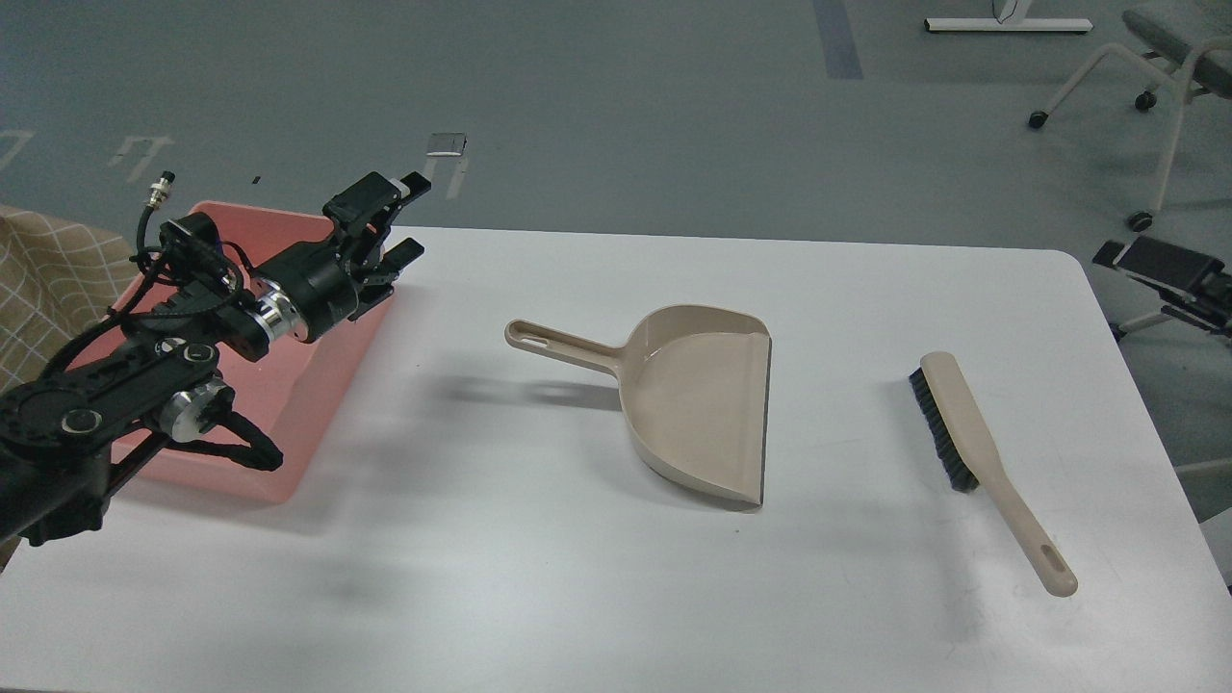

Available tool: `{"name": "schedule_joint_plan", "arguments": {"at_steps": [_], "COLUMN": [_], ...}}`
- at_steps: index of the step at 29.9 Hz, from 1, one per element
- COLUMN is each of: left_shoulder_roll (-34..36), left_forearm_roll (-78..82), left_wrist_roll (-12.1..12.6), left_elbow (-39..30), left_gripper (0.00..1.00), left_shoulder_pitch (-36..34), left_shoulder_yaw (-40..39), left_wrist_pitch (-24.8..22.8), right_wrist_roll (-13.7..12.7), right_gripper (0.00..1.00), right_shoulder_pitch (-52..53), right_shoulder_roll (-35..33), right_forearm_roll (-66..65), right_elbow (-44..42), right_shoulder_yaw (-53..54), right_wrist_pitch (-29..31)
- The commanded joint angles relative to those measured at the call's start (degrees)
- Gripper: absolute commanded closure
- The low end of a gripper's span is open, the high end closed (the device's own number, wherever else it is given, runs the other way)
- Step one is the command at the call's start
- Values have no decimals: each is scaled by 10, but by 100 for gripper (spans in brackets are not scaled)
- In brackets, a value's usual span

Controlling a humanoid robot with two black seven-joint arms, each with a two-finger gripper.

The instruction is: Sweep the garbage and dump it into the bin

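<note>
The pink bin (322, 395) stands at the table's left edge, and my left arm covers most of its inside. The garbage scraps are hidden. My left gripper (406, 221) is open and empty, raised over the bin's far right corner. The beige dustpan (703, 404) lies empty in the middle of the table, handle pointing left, well clear of my left gripper. The beige brush (972, 433) with black bristles lies on the table at the right. My right gripper (1136, 284) is off the table's right edge, apart from the brush, and its fingers look open and empty.
The white table (577, 577) ends close behind the bin and just right of the brush. A checked cloth (48, 279) lies left of the bin. Chair legs on wheels (1141, 106) stand on the floor at the far right.
</note>
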Motion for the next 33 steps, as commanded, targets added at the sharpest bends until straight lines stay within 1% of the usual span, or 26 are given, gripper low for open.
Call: {"name": "schedule_joint_plan", "arguments": {"at_steps": [1, 2, 4, 5, 8, 9, 11, 15, 17, 18, 20, 22, 23, 25, 27, 28, 29, 31, 33], "left_shoulder_roll": [8, 7, 7, 6, 3, 1, -1, -18, -22, -23, -23, -26, -26, -39, -50, -53, -53, -59, -63], "left_forearm_roll": [-31, -40, -52, -61, -66, -68, -78, -120, -134, -147, -158, -160, -160, -162, -171, -179, -179, -201, -208], "left_wrist_roll": [0, -1, -2, -2, -3, -3, -3, -2, 0, 1, 3, 2, 2, 0, 0, 1, 1, 2, 3], "left_elbow": [-20, -19, -19, -19, -15, -11, -8, 17, 30, 45, 65, 75, 75, 75, 76, 76, 76, 81, 82], "left_gripper": [2, 2, 2, 2, 2, 2, 2, 2, 2, 2, 2, 2, 2, 2, 2, 2, 2, 2, 2], "left_shoulder_pitch": [0, 1, 1, 2, 2, 3, 7, 9, 9, 8, 8, 7, 7, 5, 4, 5, 5, 6, 6], "left_shoulder_yaw": [-62, -88, -116, -138, -169, -184, -205, -237, -240, -242, -243, -243, -243, -245, -253, -265, -265, -290, -293], "left_wrist_pitch": [-10, -10, -11, -13, -23, -25, -24, -25, -25, -25, -25, -25, -25, -25, -24, -25, -25, -25, -26], "right_wrist_roll": [1, 1, 2, 4, 4, 5, 5, 6, 7, 9, 20, 53, 53, 74, 80, 89, 89, 116, 129], "right_gripper": [0, 0, 0, 0, 0, 0, 0, 0, 0, 0, 0, 0, 0, 0, 0, 0, 0, 0, 0], "right_shoulder_pitch": [64, 95, 131, 159, 219, 251, 297, 354, 363, 368, 378, 380, 380, 381, 382, 381, 381, 374, 361], "right_shoulder_roll": [45, 73, 99, 115, 150, 175, 216, 272, 293, 315, 338, 358, 358, 392, 413, 422, 422, 428, 428], "right_forearm_roll": [0, 0, 0, 0, 1, 1, 1, 1, 4, 14, 50, 152, 152, 242, 271, 279, 279, 281, 284], "right_elbow": [-37, -70, -114, -150, -227, -265, -310, -374, -384, -390, -399, -421, -421, -464, -495, -507, -508, -518, -521], "right_shoulder_yaw": [41, 53, 62, 69, 82, 83, 83, 83, 83, 83, 84, 83, 83, 81, 83, 83, 83, 83, 86], "right_wrist_pitch": [0, 0, 0, 0, 0, 0, 0, 0, 0, 0, 0, 0, 0, -1, -8, -15, -15, -18, -19]}}
